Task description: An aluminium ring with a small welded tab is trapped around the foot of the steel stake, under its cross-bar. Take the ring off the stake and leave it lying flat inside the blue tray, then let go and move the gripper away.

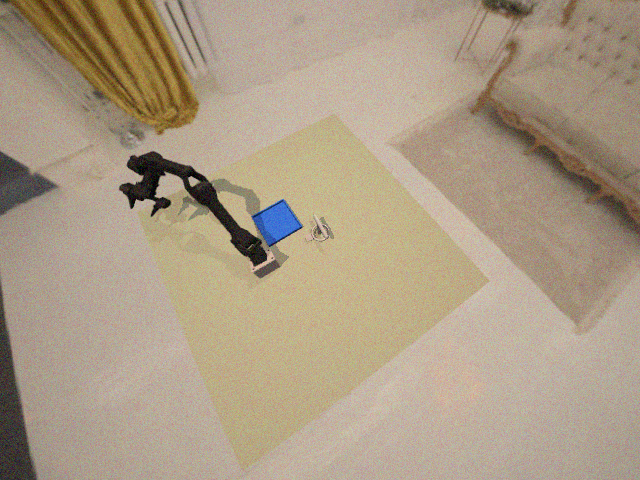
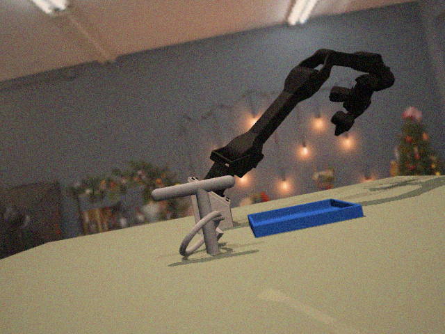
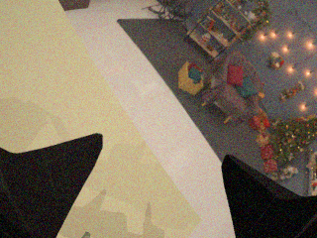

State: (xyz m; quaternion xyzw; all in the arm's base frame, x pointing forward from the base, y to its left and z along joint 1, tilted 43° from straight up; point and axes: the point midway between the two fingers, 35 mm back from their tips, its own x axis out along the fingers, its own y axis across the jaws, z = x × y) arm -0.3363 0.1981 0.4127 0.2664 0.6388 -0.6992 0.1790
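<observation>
- Blue tray (image 1: pixel 277 222) (image 2: pixel 305 218): it sits on the pale yellow-green counter (image 1: pixel 336 310) (image 2: pixel 215 294) (image 3: pixel 40 74), between the arm's base (image 1: pixel 266 267) (image 2: pixel 225 211) and the stake (image 2: pixel 208 233) in the top view. Its inside shows nothing but blue.
- Grey ring (image 1: pixel 311 234) (image 2: pixel 197 226): it is around the stake, below the cross-bar (image 1: pixel 317 221) (image 2: pixel 194 188), and outside the tray. It leans steeply, one side low by the counter, the other raised partway up the post.
- Tab (image 1: pixel 309 238) (image 2: pixel 220 232): it juts from the ring; in the exterior view it shows just beside the post, on the tray side.
- Stake: upright on the counter, a T with its bar across the top.
- Claw (image 1: pixel 142 210) (image 2: pixel 333 115) (image 3: pixel 164 151): spread wide, nothing between its two dark fingers. It hangs in the air, well apart from the ring.
- Arm (image 1: pixel 219 211) (image 2: pixel 277 115): black, rising from its pale base and bending over at the top, the claw at its far end.
- Gold curtain (image 1: pixel 129 62): it hangs beyond the counter in the top view.
</observation>
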